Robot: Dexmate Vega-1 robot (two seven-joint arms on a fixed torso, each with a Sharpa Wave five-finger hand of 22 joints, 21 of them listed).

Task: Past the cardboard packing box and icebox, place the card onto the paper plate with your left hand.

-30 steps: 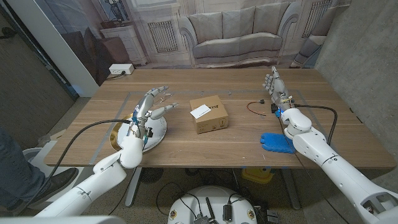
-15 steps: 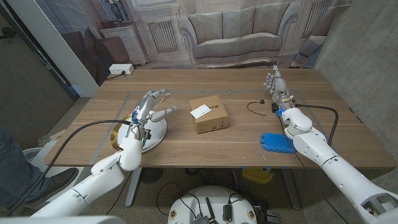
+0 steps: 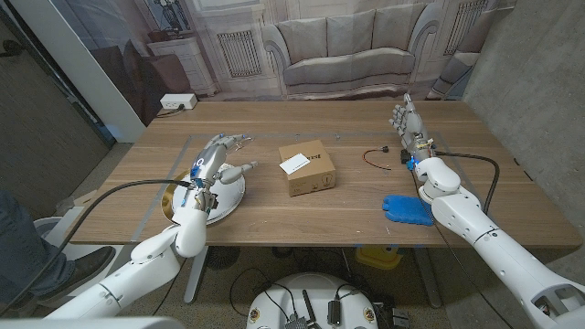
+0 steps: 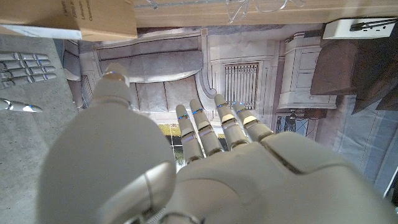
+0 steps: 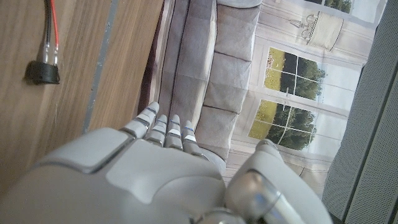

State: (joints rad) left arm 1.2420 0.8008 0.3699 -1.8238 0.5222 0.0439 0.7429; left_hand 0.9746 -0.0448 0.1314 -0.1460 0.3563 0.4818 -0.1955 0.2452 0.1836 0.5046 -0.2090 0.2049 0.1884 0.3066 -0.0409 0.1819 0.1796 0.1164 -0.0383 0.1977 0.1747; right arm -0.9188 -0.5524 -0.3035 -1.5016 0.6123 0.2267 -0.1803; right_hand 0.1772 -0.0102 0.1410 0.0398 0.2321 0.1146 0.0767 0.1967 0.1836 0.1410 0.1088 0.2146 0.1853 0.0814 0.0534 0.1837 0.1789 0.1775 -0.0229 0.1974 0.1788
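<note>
— Where was the small white card (image 3: pixel 294 164)?

— It lay flat on top of the brown cardboard packing box (image 3: pixel 305 167), toward that box's left side, not yet on the plate. The box stood about mid-table, a little nearer the front edge than the far one. In the left wrist view a corner of the same box (image 4: pixel 93 17) showed, with a white edge at its side.

— And the plate?

— The round white paper plate (image 3: pixel 228 194) sat on the left part of the wooden table (image 3: pixel 347 123), near the front edge, well apart from the box. A gold-rimmed edge showed at its left side, under the arm.

— What was the left hand (image 3: pixel 219 157) doing?

— It hovered over the plate, fingers spread and reaching toward the far side, thumb pointing right toward the box. It held nothing. The left wrist view showed its fingers (image 4: pixel 205 127) extended and apart.

— The right hand (image 3: pixel 406 123)?

— It hovered on the right side of the table, far from the front edge, fingers level, pointing toward the far side and close together, gripping nothing. The right wrist view showed the same fingers (image 5: pixel 163 129) extended side by side.

— Anything else on the table?

— A thin red-and-black wire with a small black connector (image 3: pixel 378 157) lay just left of the right hand; it also showed in the right wrist view (image 5: pixel 45 65). A bright blue icebox (image 3: pixel 406 209) lay near the front edge on the right, beside the right forearm.
</note>
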